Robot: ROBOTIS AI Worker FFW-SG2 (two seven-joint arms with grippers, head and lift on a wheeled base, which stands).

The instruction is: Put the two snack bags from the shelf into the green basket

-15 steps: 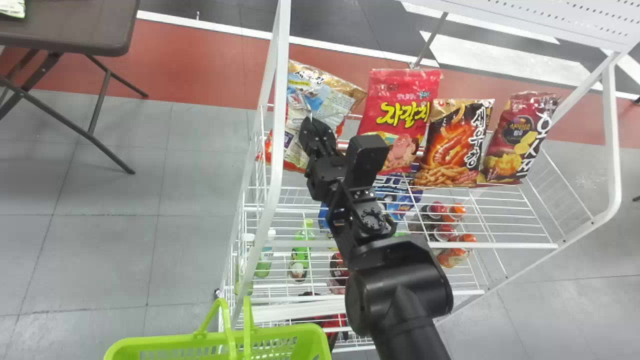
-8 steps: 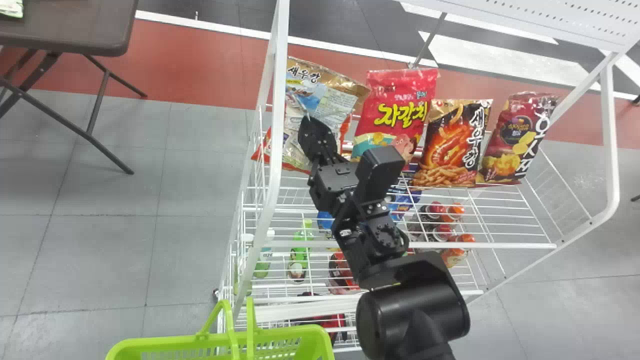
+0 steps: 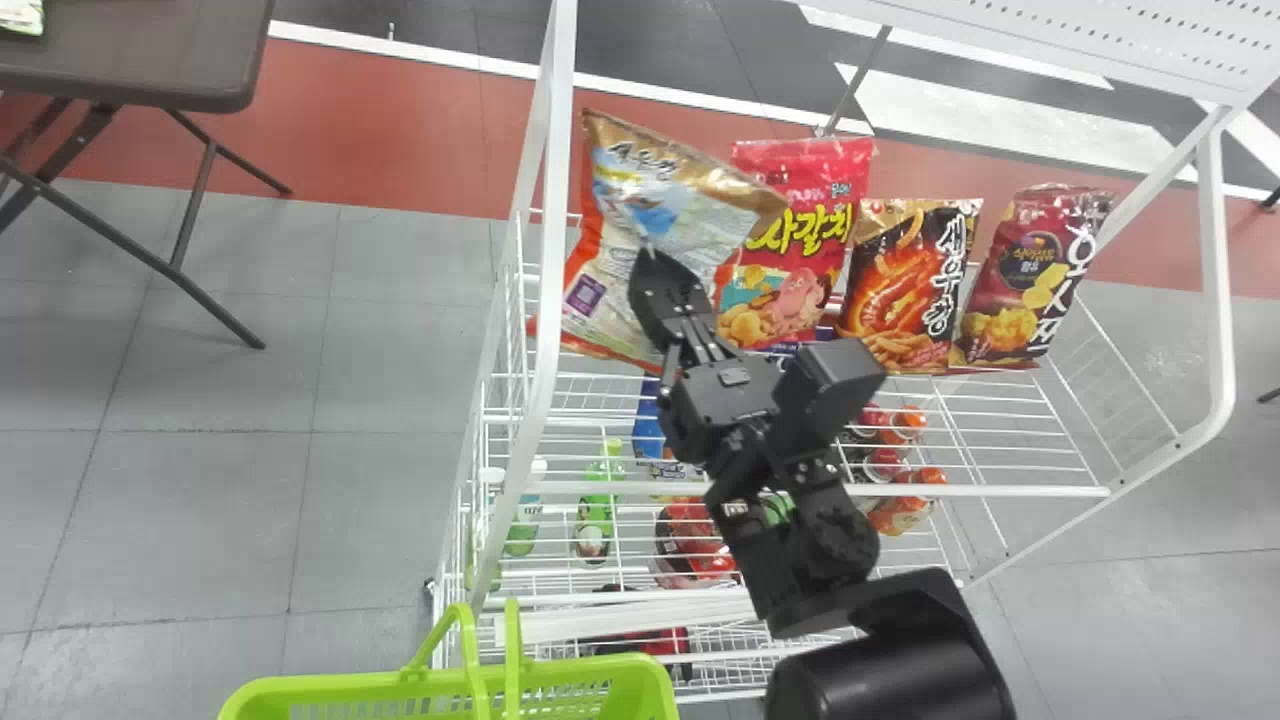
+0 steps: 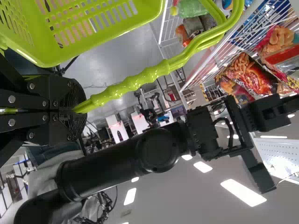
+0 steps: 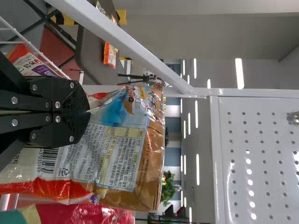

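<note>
Right gripper (image 3: 650, 268): we pinch 1 snack bag (image 3: 612, 270) at shelf (image 3: 1000, 491) | Left gripper (image 4: 84, 110): we pinch green basket (image 3: 350, 688) handle (image 4: 135, 80)

The head view's bottom edge crops the green basket (image 3: 350, 686), and fingers (image 3: 662, 292) partly hide a snack bag (image 3: 612, 250).

Grey floor tiles (image 3: 210, 390) meet a red strip (image 3: 400, 140); a dark folding table (image 3: 150, 60) stands left; ceiling lights (image 4: 243, 192) shine.
</note>
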